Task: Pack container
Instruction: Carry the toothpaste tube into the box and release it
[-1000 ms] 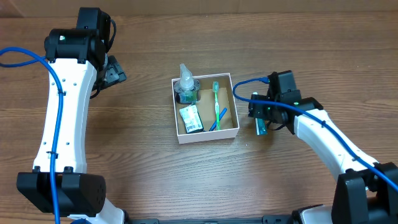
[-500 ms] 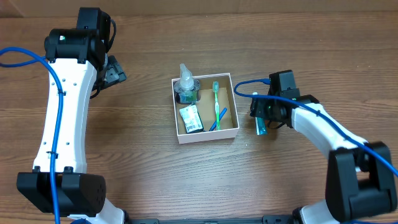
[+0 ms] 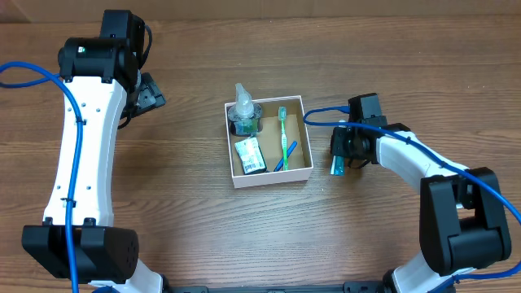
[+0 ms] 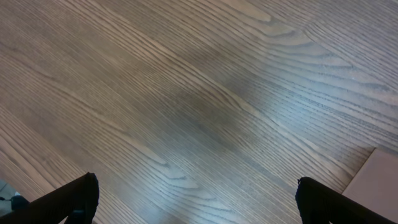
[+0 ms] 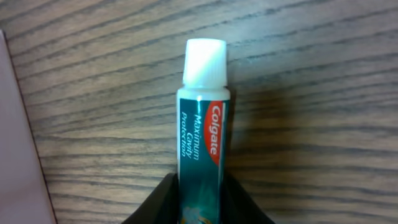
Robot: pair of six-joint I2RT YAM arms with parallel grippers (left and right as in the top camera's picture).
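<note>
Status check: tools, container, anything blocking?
Left tool open over bare table. Right tool shut on toothpaste tube, beside the container. Container holds bottle, packet, toothbrush; nothing between it and tube.

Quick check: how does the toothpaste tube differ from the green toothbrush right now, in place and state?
The green toothbrush lies inside the container; the toothpaste tube is outside it, over the table beside its right wall. The toothbrush is free of any gripper; the tube sits between the right gripper fingers. The toothbrush is slim and green; the tube is wider, teal with a white cap. Both point roughly along that wall.
</note>
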